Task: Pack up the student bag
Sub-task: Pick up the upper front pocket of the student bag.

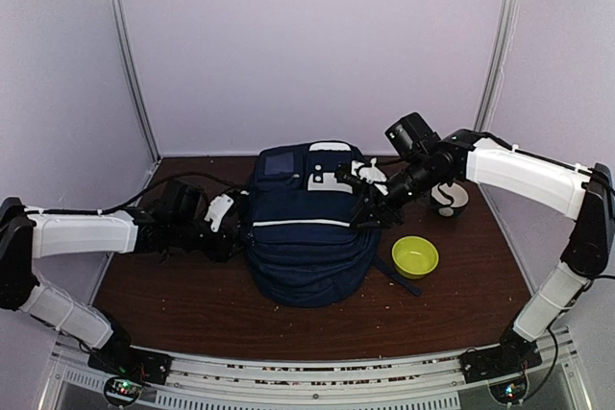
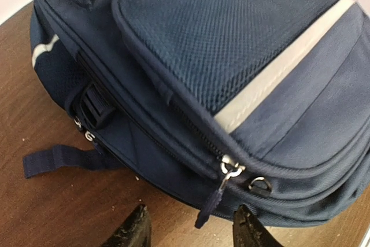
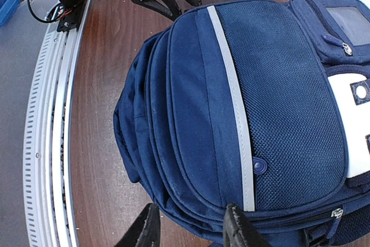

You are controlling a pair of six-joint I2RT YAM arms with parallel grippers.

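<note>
Your left gripper (image 2: 191, 228), jaws parted and empty, straddles the zip pull (image 2: 218, 192) on the bag (image 1: 307, 237). Centre the pull, then close squarely. Your right gripper (image 3: 191, 225) is half open at the bag's edge; whether it grips is unclear. The bag lies on the desk (image 1: 192, 295) between both grippers.

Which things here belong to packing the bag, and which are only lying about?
For the job: student bag; left tool; right tool.
Lying about, untouched: green bowl; white cup. Whether these get packed, I cannot tell.
</note>
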